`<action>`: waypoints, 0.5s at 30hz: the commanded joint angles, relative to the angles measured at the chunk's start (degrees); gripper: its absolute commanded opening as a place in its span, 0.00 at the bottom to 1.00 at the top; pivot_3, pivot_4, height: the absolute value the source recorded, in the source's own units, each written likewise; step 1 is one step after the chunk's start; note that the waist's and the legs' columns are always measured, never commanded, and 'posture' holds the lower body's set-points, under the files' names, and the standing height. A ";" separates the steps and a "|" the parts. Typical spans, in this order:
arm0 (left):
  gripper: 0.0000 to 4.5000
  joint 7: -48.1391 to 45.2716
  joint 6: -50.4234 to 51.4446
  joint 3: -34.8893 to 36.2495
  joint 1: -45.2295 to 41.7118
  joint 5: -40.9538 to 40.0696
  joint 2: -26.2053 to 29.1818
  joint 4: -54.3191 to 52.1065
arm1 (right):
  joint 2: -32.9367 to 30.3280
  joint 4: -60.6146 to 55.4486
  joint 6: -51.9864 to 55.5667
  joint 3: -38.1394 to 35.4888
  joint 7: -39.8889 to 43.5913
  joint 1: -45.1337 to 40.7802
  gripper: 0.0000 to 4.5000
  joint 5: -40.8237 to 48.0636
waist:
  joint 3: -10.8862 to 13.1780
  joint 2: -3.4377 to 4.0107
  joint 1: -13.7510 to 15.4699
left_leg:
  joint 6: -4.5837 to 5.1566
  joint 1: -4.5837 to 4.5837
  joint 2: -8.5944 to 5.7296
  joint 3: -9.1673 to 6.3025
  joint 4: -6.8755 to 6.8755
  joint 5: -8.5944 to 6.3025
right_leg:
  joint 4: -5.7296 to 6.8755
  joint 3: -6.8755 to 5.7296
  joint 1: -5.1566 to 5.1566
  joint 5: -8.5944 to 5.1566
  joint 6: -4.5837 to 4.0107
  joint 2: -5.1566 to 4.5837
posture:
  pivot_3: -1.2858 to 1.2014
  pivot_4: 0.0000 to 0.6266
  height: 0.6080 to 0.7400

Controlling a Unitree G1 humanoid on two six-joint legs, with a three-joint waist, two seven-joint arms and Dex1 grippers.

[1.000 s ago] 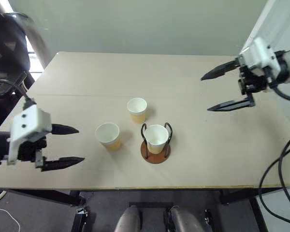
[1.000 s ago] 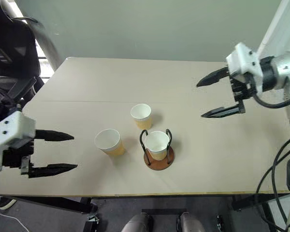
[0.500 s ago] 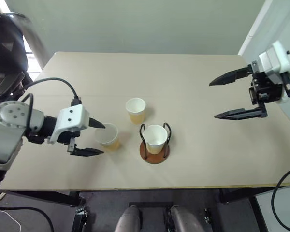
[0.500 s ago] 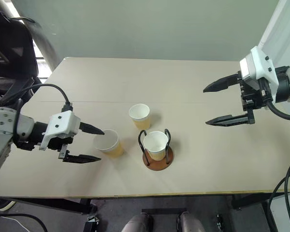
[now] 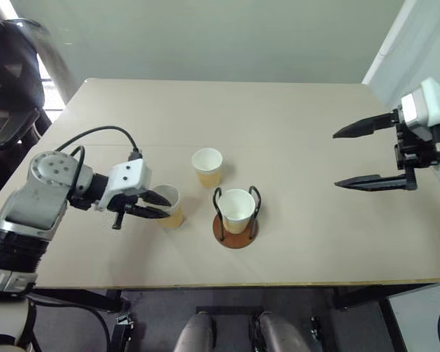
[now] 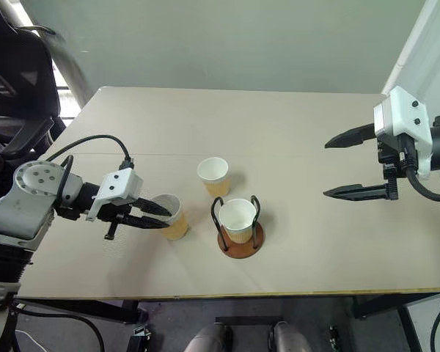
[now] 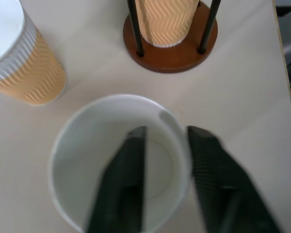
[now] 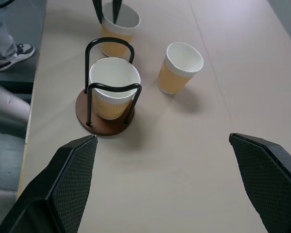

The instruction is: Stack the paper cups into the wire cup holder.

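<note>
Two black fingers of the left gripper (image 7: 162, 182) are closing on the wall of a paper cup (image 7: 117, 162): one finger sits inside the white bowl, the other runs down the outer wall, and the rim lies between them. A second ago these fingers were spread wide and well to the left of the cup; half a second ago they straddled it without closing. The grasp looks almost made, and the cup stands on the table (image 5: 293, 125) at centre-left of the head view, not yet lifted.

Just right of it, at lower centre, stands the wire cup holder (image 5: 235, 227), with one cup (image 5: 236, 208) seated between its two black loops. Above that, near the middle, the third cup (image 5: 207, 166) stands alone.

At the right edge, the right gripper (image 5: 374, 155) hangs over the table with its fingers spread wide and nothing between them; it has drifted further right than before, well apart from the cups.

One cup is in the holder, one is being grasped and one waits. Lifting the cup at the left gripper and nesting it into the seated one is likely the next step.
</note>
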 commanded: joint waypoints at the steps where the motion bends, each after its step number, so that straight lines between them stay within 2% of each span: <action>1: 0.01 -0.95 -1.10 -0.15 -1.01 0.69 -0.76 0.20 | -1.98 -2.45 1.00 -3.78 -1.07 0.91 1.00 1.59 | 0.00 0.00 0.00 | 0.02 0.00 0.00 0.00 0.01 0.01 | -0.01 0.00 0.01 0.00 0.02 0.00 | 0.52 0.24 1.00; 12: 0.01 -2.55 -2.11 0.02 -2.66 2.04 -1.22 1.54 | -3.06 -3.23 1.07 -4.72 -2.45 2.34 1.00 2.50 | 0.00 0.00 0.00 | 0.18 0.03 -0.02 0.00 0.12 0.10 | -0.02 0.02 0.13 0.07 0.22 0.00 | 0.52 0.24 1.00; 15: 0.01 -4.97 1.33 1.69 -6.35 -1.57 -0.55 0.35 | -2.80 -3.77 4.02 -8.42 -1.73 2.84 1.00 7.73 | 0.00 0.00 0.16 | 0.22 -0.01 -0.03 0.00 0.17 0.13 | -0.03 0.02 0.14 0.09 0.25 0.00 | 0.52 0.24 1.00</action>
